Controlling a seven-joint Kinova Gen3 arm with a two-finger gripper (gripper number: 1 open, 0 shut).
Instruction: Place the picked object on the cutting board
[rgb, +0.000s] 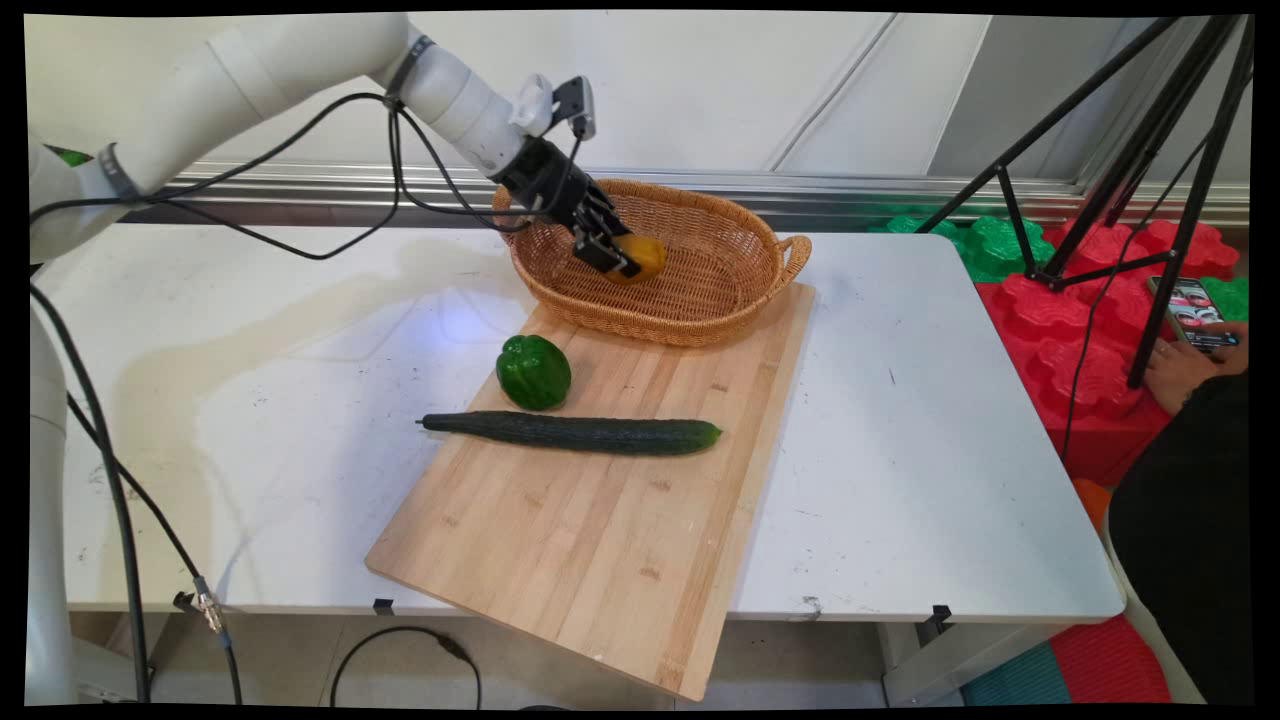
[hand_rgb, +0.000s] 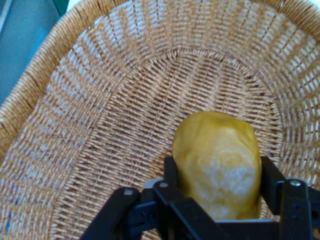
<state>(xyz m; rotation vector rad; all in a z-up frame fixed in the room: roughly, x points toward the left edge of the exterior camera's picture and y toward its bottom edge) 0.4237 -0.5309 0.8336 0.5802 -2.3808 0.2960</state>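
Nearest the camera, a wooden cutting board (rgb: 600, 530) overhangs the white surface (rgb: 920, 480), carrying a cucumber (rgb: 575, 433) and a green bell pepper (rgb: 534, 372). Beyond, the gripper (rgb: 622, 260) is closed on a yellow potato-like item (hand_rgb: 217, 162) inside the wicker basket (rgb: 720, 290); its lower part is hidden by the fingers (hand_rgb: 172, 172), and contact with the basket floor cannot be determined.

You have a white table (rgb: 920, 480) with a wooden cutting board (rgb: 600, 540) lying slantwise on it, one corner overhanging the near edge. A wicker basket (rgb: 700, 300) rests partly on the board's far end and partly on the table.
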